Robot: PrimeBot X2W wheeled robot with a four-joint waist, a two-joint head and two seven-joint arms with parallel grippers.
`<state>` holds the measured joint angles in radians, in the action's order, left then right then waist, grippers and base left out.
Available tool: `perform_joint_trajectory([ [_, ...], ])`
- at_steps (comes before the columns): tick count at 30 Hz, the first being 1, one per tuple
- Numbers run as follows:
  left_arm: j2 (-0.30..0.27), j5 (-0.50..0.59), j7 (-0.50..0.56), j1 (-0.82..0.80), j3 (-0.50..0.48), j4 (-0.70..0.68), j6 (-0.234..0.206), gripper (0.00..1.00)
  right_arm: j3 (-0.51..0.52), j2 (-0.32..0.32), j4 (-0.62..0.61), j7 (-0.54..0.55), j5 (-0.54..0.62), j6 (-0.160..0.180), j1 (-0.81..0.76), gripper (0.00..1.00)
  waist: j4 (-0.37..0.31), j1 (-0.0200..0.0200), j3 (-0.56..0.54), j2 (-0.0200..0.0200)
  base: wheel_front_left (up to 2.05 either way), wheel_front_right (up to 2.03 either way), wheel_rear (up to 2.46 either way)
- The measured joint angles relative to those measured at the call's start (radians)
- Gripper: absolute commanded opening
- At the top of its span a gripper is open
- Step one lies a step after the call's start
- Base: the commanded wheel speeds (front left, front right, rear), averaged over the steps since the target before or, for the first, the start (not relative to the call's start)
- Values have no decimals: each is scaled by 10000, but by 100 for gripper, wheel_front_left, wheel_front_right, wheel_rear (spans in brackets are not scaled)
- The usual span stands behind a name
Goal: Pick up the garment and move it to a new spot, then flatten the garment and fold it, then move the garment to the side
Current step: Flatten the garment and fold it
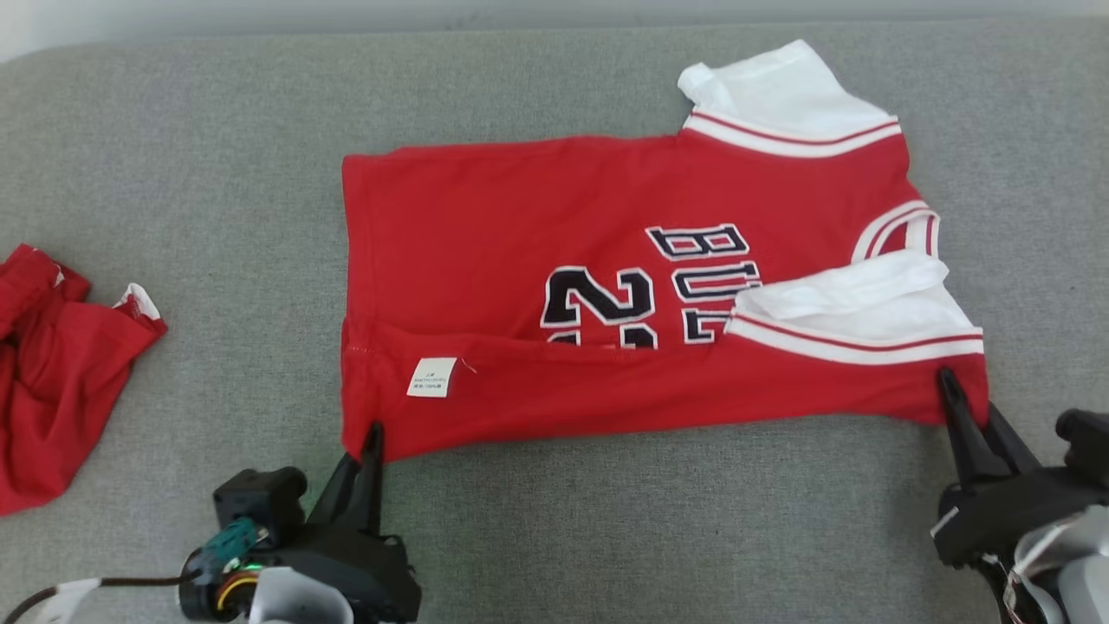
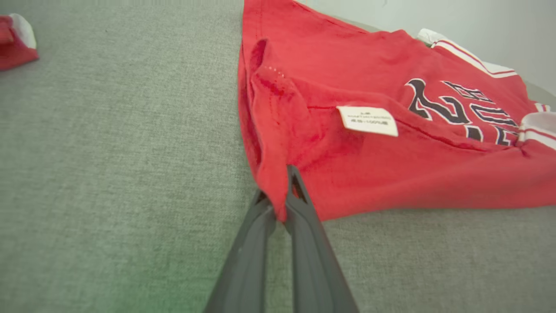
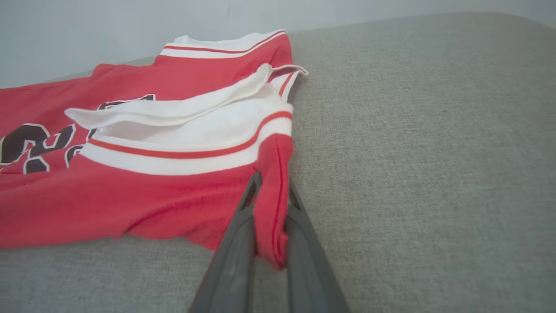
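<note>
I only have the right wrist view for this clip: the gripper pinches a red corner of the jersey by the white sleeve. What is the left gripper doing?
Observer: The left gripper is shut on the jersey's hem corner, close to a white care label.
Operator: Is anything else lying nearby?
Observer: Yes, a second red garment lies crumpled at the head view's far left, apart from the jersey.
</note>
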<state>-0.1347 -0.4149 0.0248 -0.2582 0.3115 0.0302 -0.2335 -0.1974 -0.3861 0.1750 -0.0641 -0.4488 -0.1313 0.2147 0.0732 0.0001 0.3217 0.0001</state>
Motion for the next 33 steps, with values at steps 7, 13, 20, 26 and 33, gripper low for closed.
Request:
perform_joint_trajectory([
  [7,-546,-245,652,886,-138,-1110,-100,0,600,113,-1831,1147,44,-2,-1530,0,-56,-1,-228,0,0,0,0],
  [13,-765,-378,1028,1869,-267,-1795,-424,0,897,725,-2483,1584,198,0,-2628,0,-183,-2,-316,0,0,0,0],
  [20,-750,-510,1239,2120,-196,-1793,-499,100,773,1018,-2080,1749,261,0,-2751,100,-265,-1,-279,0,0,0,0],
  [26,-794,-449,915,2135,-341,-1787,-629,100,1427,1371,-2077,1317,186,0,-2716,100,-314,-2,-325,0,0,0,0],
  [33,-842,-48,0,1676,-667,-2284,-811,100,2554,1609,-2452,782,17,0,-2223,100,-321,-1,-357,0,0,0,0],
])
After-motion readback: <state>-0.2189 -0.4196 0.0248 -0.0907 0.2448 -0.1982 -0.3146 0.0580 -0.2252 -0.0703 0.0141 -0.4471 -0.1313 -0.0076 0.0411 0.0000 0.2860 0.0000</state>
